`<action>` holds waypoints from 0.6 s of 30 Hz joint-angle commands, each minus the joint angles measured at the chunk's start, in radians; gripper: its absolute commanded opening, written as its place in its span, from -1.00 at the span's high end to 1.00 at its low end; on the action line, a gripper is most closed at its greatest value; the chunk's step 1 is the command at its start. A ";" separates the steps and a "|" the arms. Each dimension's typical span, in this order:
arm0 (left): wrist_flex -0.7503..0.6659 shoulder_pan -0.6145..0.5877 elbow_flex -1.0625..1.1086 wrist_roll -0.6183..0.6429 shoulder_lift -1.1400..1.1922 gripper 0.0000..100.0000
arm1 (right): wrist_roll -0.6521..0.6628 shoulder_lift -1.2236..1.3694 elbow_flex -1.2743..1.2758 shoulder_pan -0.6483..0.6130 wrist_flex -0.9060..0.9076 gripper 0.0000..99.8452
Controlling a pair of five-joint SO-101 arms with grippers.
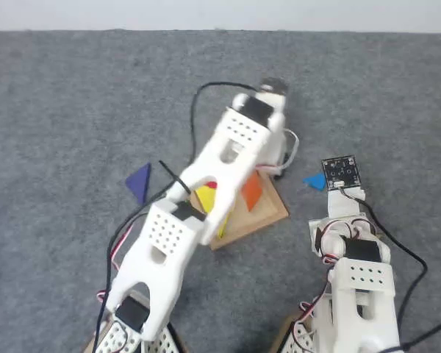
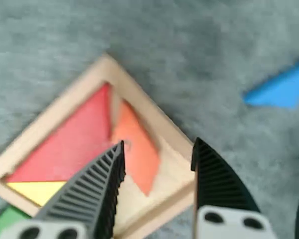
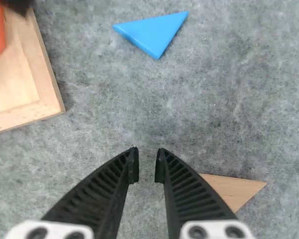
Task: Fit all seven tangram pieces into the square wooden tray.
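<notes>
Left gripper: we find the jaws partly open and holding nothing. It hangs over the square wooden tray, and one fingertip overlaps the orange angular piece in its own wrist view. We cannot tell whether it touches.

That view shows the tray's contents. A large red triangle lies beside the orange piece, and a yellow piece sits below the red one. Bare wood shows in the corner nearest the gripper. A green piece appears at the tray's outer edge, but we cannot tell whether it is in or out.

In the high view the left arm crosses the tray and hides most of it.

Right gripper: the jaws are nearly closed, with a narrow slit between them and nothing in them. It hangs over the grey carpet, apart from the tray's corner.

A light blue triangle lies on the carpet beyond the gripper, off the tray. The high view adds a dark blue triangle on the carpet to the left of the tray. A tan wooden corner shows just under one right finger.
</notes>
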 commanded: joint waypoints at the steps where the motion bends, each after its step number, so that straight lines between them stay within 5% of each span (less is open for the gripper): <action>1: 0.029 0.052 0.058 -0.057 -0.083 0.58 | -0.008 -0.022 -0.048 0.004 -0.021 0.82; 8: 0.015 0.038 0.188 -0.204 -0.195 0.70 | -0.008 -0.022 -0.048 0.004 -0.021 0.82; 18: -0.069 -0.055 0.628 -0.331 -0.752 0.70 | -0.008 -0.022 -0.048 0.004 -0.021 0.82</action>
